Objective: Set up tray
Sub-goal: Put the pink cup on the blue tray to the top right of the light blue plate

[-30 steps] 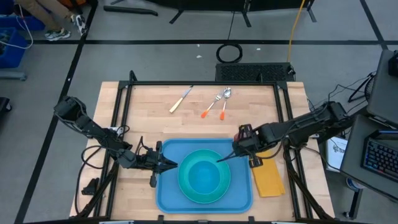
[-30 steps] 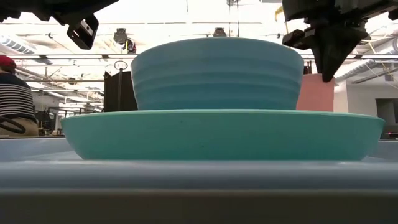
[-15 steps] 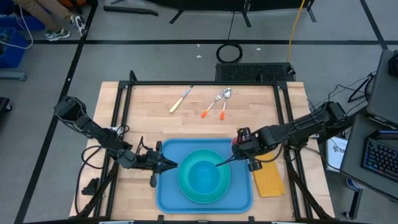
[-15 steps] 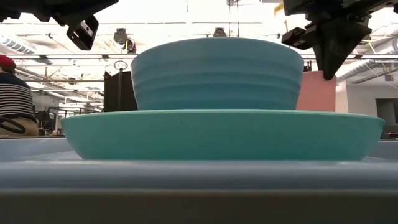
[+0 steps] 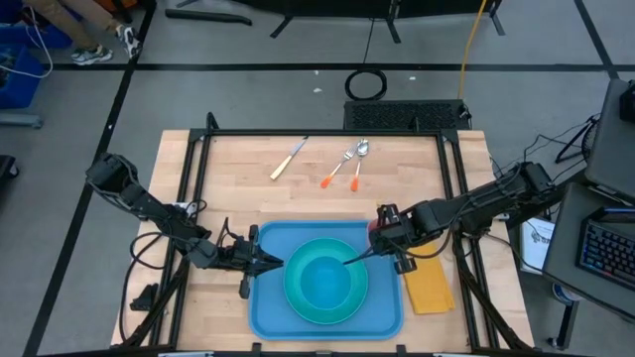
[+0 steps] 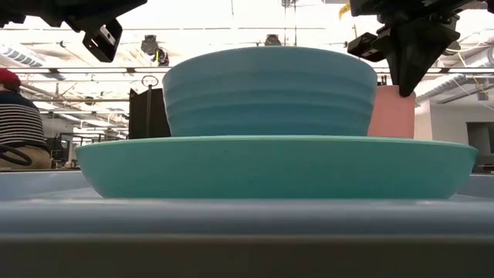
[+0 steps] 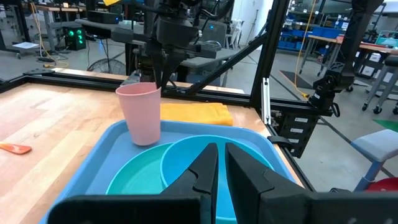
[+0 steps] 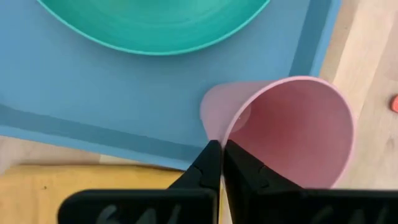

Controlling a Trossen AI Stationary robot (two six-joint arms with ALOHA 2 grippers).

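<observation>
**Lighting / picture quality**

High view was evenly lit from overhead; the table showed only soft, short shadows and no glare. Low view was backlit: ceiling lights blew out the upper background to white, and the arm parts up top were near-silhouettes. The tray rim closest to the lens was a blurred band; the bowl behind it was sharper. Left wrist view was bright, room background crisp, its own end effector fingers dark and soft. Right wrist view was flat-lit; the cup showed gentle interior shading.
</observation>
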